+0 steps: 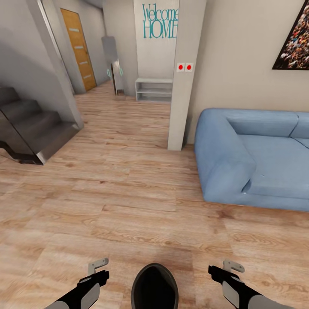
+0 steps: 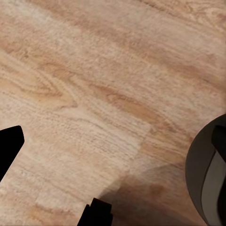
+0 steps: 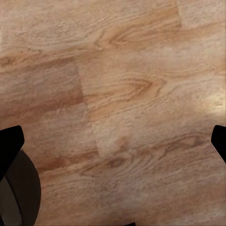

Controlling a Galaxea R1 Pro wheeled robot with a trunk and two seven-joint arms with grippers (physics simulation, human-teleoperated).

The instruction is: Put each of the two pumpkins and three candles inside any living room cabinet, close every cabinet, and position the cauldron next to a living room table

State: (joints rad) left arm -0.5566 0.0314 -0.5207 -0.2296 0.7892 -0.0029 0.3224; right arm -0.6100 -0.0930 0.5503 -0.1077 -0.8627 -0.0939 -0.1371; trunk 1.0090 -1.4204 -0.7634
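Now both jaws hang empty over bare wood floor (image 1: 128,193).

A blue sofa (image 1: 253,159) runs off the head view's right edge, as does a framed picture (image 1: 296,40) above it. The staircase (image 1: 30,128) is cut at the left edge.

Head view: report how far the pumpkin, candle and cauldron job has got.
Nothing looks done from here. No task item is in sight: the head view takes in bare wood floor, a blue sofa, grey stairs and a hallway shelf. In hand: nothing; the left gripper and right gripper hang open and empty over the floor. Left, on this evidence: storing the items, closing cabinets, placing the cauldron.
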